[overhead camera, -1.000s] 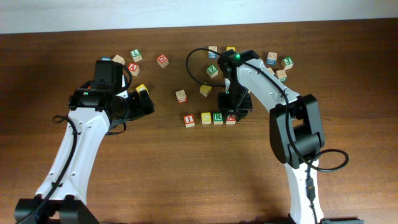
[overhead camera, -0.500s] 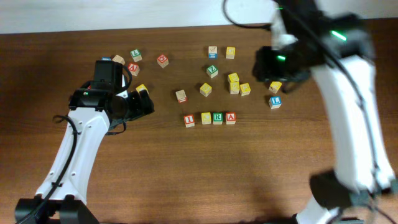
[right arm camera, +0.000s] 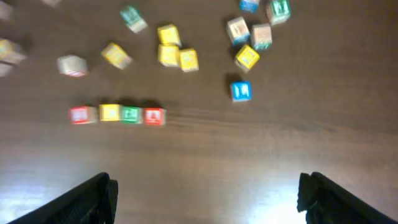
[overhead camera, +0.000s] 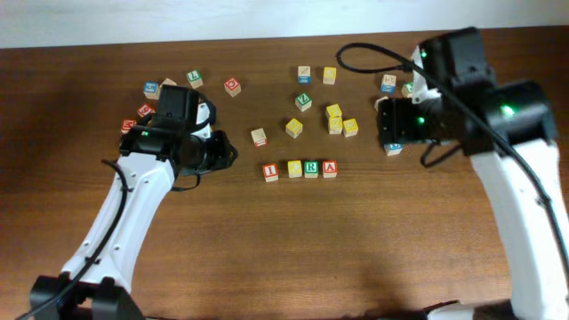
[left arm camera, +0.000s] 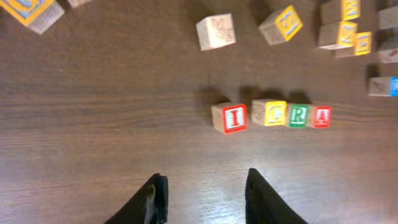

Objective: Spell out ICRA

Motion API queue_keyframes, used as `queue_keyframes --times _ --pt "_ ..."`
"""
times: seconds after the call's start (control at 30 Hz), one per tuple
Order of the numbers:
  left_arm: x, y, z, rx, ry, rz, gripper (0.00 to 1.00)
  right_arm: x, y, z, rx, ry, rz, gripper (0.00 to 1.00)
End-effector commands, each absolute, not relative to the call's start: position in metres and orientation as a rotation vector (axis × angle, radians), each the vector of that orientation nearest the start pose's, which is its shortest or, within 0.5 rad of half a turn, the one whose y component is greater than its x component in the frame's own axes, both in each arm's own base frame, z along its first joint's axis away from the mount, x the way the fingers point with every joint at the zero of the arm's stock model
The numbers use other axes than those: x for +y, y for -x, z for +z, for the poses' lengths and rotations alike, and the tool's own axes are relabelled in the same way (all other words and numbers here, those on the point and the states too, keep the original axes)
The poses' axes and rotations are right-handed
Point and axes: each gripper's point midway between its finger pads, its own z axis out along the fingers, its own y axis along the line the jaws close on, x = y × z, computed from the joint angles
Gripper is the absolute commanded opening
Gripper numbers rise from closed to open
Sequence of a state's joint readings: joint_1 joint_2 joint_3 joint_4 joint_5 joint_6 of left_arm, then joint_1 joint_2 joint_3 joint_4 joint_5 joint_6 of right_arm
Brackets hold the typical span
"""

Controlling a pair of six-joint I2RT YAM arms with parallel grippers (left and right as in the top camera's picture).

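Four pale-wood cubes stand in a row at mid-table: I, C, R and A. The left wrist view shows them as I, C, R, A, with a small gap after the I. My left gripper hovers left of the row, open at a narrow gap, nothing between its fingers. My right gripper is raised to the right of the row, open wide and empty. Its view also shows the row, from I to A.
Loose look-alike cubes lie behind the row: a pale one, yellow ones, a green one. A blue cube sits under the right arm. More cubes cluster at the back left.
My right gripper has left the A end of the row, risen and swung to the right, opening wider. My left arm has shifted right toward the row and its jaws have narrowed.
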State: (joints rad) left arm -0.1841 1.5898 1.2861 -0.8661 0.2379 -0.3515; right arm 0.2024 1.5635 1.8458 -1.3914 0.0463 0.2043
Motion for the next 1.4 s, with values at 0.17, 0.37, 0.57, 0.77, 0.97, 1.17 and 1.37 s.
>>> queue_keyframes --times 0.17,0.37,0.57,0.77,0.97,1.17,1.37 --pt "-0.117 -0.364 0.06 2.959 0.15 -0.383 0.0 0.062 -0.387 0.13 3.042 -0.168 0.301 0.04" --pt "-0.146 -0.361 0.018 3.027 0.061 -0.375 0.0 0.08 -0.384 0.057 3.231 -0.21 0.448 0.04" --pt "-0.153 -0.359 -0.002 3.055 0.039 -0.338 0.0 0.095 -0.372 0.037 3.266 -0.195 0.525 0.04" --pt "-0.156 -0.363 -0.01 3.05 0.035 -0.356 0.0 0.111 -0.363 0.006 3.229 -0.187 0.681 0.04" --pt "-0.17 -0.365 -0.012 3.036 -0.016 -0.476 0.0 0.129 -0.361 0.006 3.229 -0.104 0.676 0.04" --pt "-0.175 -0.364 -0.011 3.033 -0.041 -0.521 0.0 0.148 -0.363 0.005 3.206 -0.04 0.675 0.04" --pt "-0.179 -0.367 -0.01 3.016 -0.054 -0.527 0.0 0.149 -0.363 0.005 3.207 -0.039 0.675 0.04"
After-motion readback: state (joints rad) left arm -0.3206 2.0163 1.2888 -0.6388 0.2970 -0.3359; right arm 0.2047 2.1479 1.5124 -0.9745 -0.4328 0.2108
